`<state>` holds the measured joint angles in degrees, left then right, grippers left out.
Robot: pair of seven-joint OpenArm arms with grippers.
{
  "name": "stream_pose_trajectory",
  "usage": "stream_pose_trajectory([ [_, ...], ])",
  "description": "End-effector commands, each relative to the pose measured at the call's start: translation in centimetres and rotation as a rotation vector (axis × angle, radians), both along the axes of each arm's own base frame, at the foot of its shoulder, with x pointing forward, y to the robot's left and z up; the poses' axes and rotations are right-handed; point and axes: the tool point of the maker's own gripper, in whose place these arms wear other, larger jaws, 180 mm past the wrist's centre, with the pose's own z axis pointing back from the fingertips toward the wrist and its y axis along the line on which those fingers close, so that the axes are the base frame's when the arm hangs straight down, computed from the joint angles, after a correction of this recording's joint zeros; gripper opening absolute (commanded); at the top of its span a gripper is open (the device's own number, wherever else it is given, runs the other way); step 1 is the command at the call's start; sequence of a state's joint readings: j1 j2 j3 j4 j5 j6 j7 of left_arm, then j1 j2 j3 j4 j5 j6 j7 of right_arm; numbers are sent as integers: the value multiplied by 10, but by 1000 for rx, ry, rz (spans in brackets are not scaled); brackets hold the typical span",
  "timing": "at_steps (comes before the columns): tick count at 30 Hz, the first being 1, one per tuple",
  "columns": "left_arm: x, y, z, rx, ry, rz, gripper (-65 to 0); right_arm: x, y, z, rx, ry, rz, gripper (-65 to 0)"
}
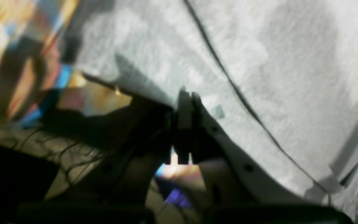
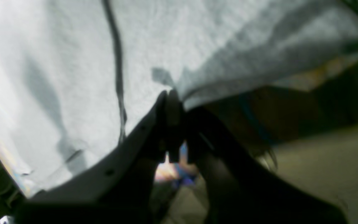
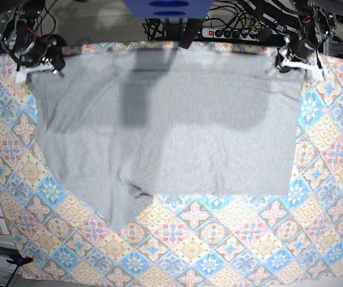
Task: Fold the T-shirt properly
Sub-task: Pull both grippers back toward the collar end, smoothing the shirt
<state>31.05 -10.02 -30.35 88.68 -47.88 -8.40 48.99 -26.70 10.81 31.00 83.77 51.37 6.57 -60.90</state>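
From the left wrist view, the left hand point(image 1: 186, 102) is clamped tight on an edge of the grey T-shirt point(image 1: 259, 62); the fabric runs up and away from the pinched corner, with a dark seam line crossing it. The picture is blurred, so which edge of the garment this is cannot be told here.

From the right wrist view, the right hand point(image 2: 170, 97) is likewise closed on a fold of the T-shirt point(image 2: 57, 62), the cloth bunching just above its tips and hanging to one side.

From the base view, the T-shirt point(image 3: 171, 137) lies spread over the patterned cloth point(image 3: 231, 239) on the counter. The left hand point(image 3: 299, 61) holds its far corner on this view's right, the right hand point(image 3: 35, 67) the far corner on this view's left. One sleeve trails toward the near left.

This looks like a pull to straighten the shirt toward the far edge, with no fold begun: both far corners are gripped and the cloth between them is stretched fairly flat. The next move seems to call for opening both grippers and letting go of the corners, leaving the shirt flat.
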Motion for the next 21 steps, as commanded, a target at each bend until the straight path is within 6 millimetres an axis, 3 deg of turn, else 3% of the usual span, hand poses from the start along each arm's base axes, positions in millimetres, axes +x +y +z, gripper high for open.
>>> stream_pose_trajectory([
  [1,-1,12,6,44,-15,8,-650,-2,-15,7,-49,-9,-4,-650],
  [7,-8,12,4,43,3,7,-650,-13,-15,2,-43,16,-8,-645],
  [9,-7,11,3,40,4,5,-650,-12,-15,3,-45,12,-7,-608],
  [15,-25,3,-2,13,46,14,-450,-19,-15,4,-26,42,-3,-475],
  [17,-31,-1,-5,-10,80,0,-390,-21,-21,6,-33,42,-21,-459],
  [21,-42,12,-2,-19,113,36,-304,-28,-30,9,-39,32,-85,-458],
])
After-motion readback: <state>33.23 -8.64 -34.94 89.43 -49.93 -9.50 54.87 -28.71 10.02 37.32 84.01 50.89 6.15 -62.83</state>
